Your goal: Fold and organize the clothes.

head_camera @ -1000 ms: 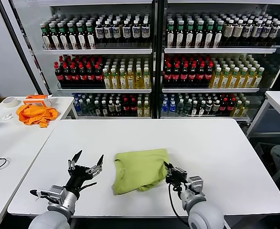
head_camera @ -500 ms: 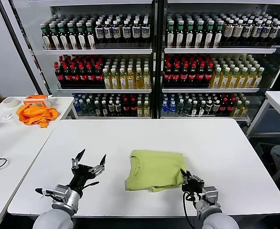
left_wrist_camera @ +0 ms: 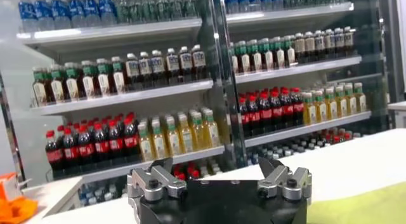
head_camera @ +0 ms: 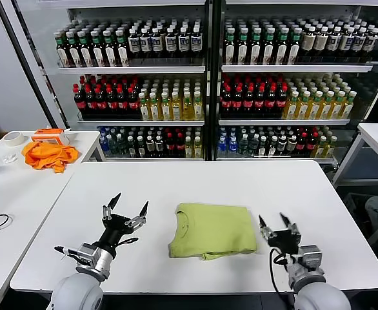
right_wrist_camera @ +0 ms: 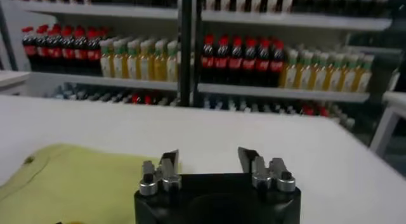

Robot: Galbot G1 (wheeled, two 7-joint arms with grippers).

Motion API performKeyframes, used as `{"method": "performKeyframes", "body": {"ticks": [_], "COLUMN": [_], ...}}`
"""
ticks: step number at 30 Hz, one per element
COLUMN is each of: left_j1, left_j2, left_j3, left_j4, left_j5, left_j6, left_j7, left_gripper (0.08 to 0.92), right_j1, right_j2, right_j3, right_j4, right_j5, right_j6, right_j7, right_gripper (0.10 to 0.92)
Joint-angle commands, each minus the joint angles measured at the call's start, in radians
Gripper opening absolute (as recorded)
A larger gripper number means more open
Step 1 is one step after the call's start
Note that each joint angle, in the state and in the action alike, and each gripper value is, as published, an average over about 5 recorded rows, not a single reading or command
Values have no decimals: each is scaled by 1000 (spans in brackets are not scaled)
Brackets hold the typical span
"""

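- Since a moment ago my right tool has let go of the lime cotton T-shirt and drawn back to its right.
- My left tool hovers spread, left of the shirt.
- The shirt lies folded mid white worktop; folding looks nearly done, perhaps only tidying left.
- My right tool is spread, empty.

T-shirt on table, btwn tools.
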Motion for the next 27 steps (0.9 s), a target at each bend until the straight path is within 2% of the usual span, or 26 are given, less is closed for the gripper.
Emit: {"method": "performKeyframes", "body": {"ticks": [1, 7, 27], "left_j1": [-55, -60, -84], "left_j2": [-1, 13, -16], "left_j3": [13, 11, 1], "left_j4": [56, -20, 43], "left_j5": [25, -10, -18], "left_j6": [-39, 10, -25], "left_j7": [7, -11, 17], "left_gripper": [823, 822, 822], "right_j1": [137, 184, 197], "right_j2": [11, 44, 2], "right_j3": [69, -11, 42], "right_j4": [-145, -243, -264], "right_j5": [-162, -120, -119], "right_j6": [203, 237, 238], "right_j7": [-72, -77, -76], "right_gripper": [666, 807, 823]}}
